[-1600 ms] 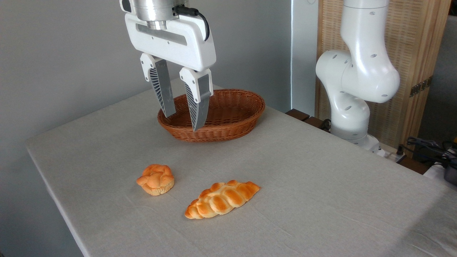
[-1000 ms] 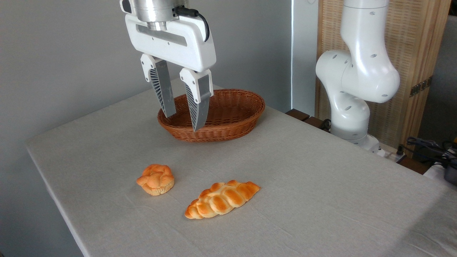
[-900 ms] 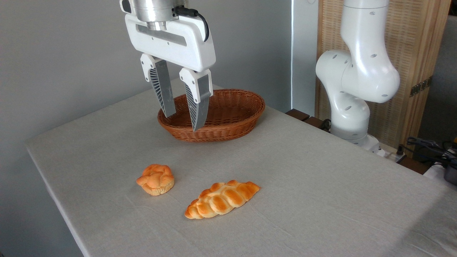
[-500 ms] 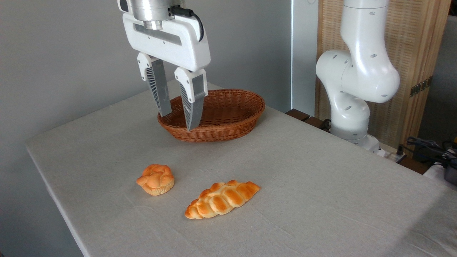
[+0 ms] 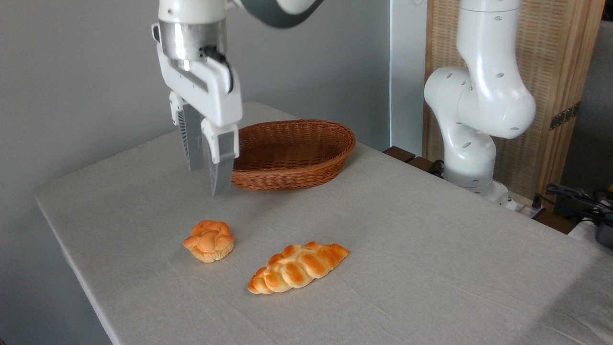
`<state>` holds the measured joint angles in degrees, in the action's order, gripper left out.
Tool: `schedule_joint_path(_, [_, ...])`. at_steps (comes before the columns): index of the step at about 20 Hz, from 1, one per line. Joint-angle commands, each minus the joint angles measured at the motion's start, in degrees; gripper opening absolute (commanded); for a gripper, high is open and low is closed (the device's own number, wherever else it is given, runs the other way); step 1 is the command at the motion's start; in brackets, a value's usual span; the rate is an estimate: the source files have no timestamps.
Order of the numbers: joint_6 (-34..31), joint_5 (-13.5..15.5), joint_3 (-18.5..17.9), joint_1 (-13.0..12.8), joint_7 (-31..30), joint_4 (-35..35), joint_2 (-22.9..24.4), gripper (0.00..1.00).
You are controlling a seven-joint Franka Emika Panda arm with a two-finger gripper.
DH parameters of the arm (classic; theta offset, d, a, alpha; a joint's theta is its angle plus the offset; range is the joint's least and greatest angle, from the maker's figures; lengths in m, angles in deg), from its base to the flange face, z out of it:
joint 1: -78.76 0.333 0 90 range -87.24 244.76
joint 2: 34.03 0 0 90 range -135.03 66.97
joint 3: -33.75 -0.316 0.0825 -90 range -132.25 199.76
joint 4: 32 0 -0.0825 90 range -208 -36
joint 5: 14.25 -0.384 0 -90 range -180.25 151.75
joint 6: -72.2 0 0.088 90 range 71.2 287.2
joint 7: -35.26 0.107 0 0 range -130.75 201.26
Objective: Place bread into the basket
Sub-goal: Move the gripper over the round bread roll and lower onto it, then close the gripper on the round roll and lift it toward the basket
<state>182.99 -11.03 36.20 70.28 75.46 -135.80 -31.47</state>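
The bread (image 5: 209, 241), a small round golden-orange knotted bun with a paler base, lies on the grey tablecloth at the front left. The oval reddish-brown wicker basket (image 5: 306, 165) stands behind it, toward the table's far edge, and holds nothing that I can see. My gripper (image 5: 205, 181) hangs in the air above the table, just left of the basket and above and behind the bun. It is open, its fingers point down, and nothing is between them. It now partly hides the basket's left end.
A longer braided oblong loaf (image 5: 298, 266) lies right of the bun. The arm's white base (image 5: 474, 110) stands off the table's right side, with cables (image 5: 574, 196) beyond. The table's left edge (image 5: 67, 249) runs close to the bun.
My gripper has moved left and down, off the basket's left rim and toward the bun, and has turned about its vertical axis. Bun, loaf and basket have stayed put.
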Motion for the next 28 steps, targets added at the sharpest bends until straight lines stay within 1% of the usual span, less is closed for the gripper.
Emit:
schedule_joint_path(1, [4.60,0.91,0.54,-0.40,9.52,-5.08,0.70,1.00])
schedule_joint_path(3, [5.57,0.82,0.63,-0.75,13.39,-6.92,-0.09,1.00])
schedule_joint_path(5, [8.38,0.82,0.71,-1.89,17.78,-8.60,-1.06,1.00])
schedule_joint_path(13, [14.71,0.47,1.24,-2.68,24.56,-10.19,-6.33,1.00])
schedule_joint_path(15, [15.24,-0.14,1.24,-2.69,27.72,-11.15,-7.03,1.00])
schedule_joint_path(17, [16.21,-0.14,1.24,-2.69,30.19,-11.68,-7.65,0.99])
schedule_joint_path(18, [16.38,-0.14,1.33,-2.69,30.37,-11.94,-8.09,0.93])
schedule_joint_path(19, [16.39,0.03,1.33,-2.69,30.46,-11.86,-8.35,0.78])
schedule_joint_path(21, [16.39,0.30,1.33,-2.69,30.72,-11.86,-8.53,0.46])
schedule_joint_path(22, [16.47,0.56,1.33,-2.69,31.33,-11.86,-8.62,0.37])
schedule_joint_path(23, [16.39,0.65,1.33,-2.69,31.77,-11.86,-8.71,0.31])
schedule_joint_path(28, [16.47,0.74,1.33,-2.69,31.78,-11.77,-8.88,0.29])
